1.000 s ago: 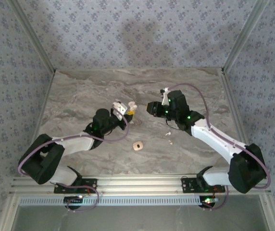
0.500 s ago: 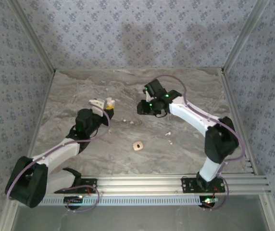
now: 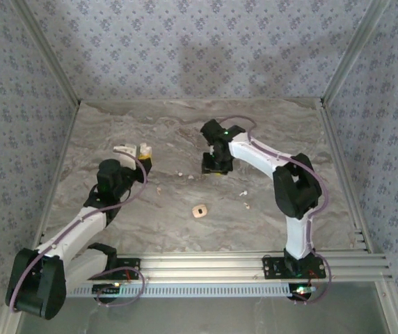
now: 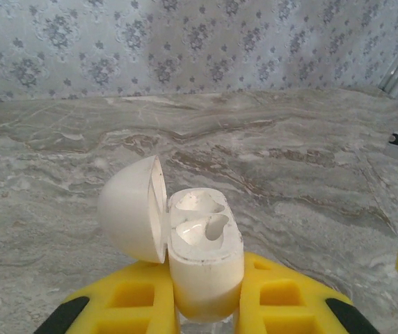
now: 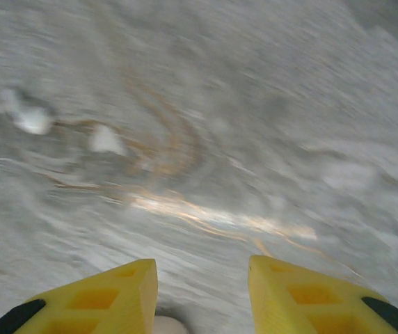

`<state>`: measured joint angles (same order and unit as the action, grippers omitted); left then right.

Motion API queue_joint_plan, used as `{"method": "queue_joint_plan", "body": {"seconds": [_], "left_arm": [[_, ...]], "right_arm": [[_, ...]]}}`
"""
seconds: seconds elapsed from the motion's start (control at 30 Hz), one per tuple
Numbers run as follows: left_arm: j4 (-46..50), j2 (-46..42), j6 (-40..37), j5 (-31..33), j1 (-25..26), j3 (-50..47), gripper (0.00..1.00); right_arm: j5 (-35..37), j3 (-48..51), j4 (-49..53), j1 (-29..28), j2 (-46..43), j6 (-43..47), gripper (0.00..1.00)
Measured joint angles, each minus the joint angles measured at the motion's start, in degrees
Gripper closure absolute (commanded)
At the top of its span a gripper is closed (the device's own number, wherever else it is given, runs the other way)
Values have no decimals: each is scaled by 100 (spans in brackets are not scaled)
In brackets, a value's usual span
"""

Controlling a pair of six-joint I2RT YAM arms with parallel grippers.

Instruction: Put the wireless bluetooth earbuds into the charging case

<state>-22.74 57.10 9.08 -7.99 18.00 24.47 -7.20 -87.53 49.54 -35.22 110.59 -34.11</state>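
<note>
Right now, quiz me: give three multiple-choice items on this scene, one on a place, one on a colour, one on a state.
1. Where is the charging case?
A. Flat on the table
B. Between the left gripper's fingers
C. In the right gripper

2. What colour are those fingers?
A. Yellow
B. Red
C. Blue

3. How is the case's lid?
A. Shut
B. Taken off
C. Hinged open

Answers:
1 B: the left wrist view shows the case clamped between the fingers.
2 A: both fingers show yellow on either side of the case.
3 C: the lid stands swung aside from the body.
</note>
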Motion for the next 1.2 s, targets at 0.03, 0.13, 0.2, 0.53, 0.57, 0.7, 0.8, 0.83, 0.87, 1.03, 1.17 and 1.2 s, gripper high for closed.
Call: {"method": "queue_joint_plan", "body": {"seconds": [0.03, 0.13, 0.2, 0.53, 0.57, 0.7, 0.8, 0.83, 0.87, 1.03, 1.17, 1.2], "left_arm": [[20, 11, 0, -46, -2, 0, 87], [22, 94, -46, -214, -2, 0, 87], [22, 168, -96, -363, 0, 0, 86], [28, 297, -262, -686, 0, 0, 86], [31, 297, -262, -702, 0, 0, 86], [33, 297, -306, -706, 0, 0, 86], [37, 295, -337, -706, 0, 0, 86], [52, 291, -348, -706, 0, 0, 86], [74, 291, -361, -706, 0, 0, 86], [151, 284, -367, -704, 0, 0, 86], [166, 275, -367, -706, 0, 0, 86], [173, 269, -367, -704, 0, 0, 86]], "right_arm": [[22, 216, 31, 90, -114, -90, 57], [83, 844, 151, 374, -492, -315, 56], [92, 1191, 201, 549, -726, -433, 55], [184, 1851, 282, 1110, -992, -621, 54], [173, 1851, 245, 1110, -986, -623, 55], [133, 1851, 105, 1110, -824, -621, 56], [125, 1853, 28, 1139, -629, -619, 56], [127, 1853, 11, 1154, -573, -619, 57], [127, 1853, -2, 1167, -527, -619, 57], [125, 1853, -72, 1196, -372, -597, 60], [129, 1853, -81, 1202, -350, -579, 64], [131, 1853, -72, 1211, -343, -570, 66]]}}
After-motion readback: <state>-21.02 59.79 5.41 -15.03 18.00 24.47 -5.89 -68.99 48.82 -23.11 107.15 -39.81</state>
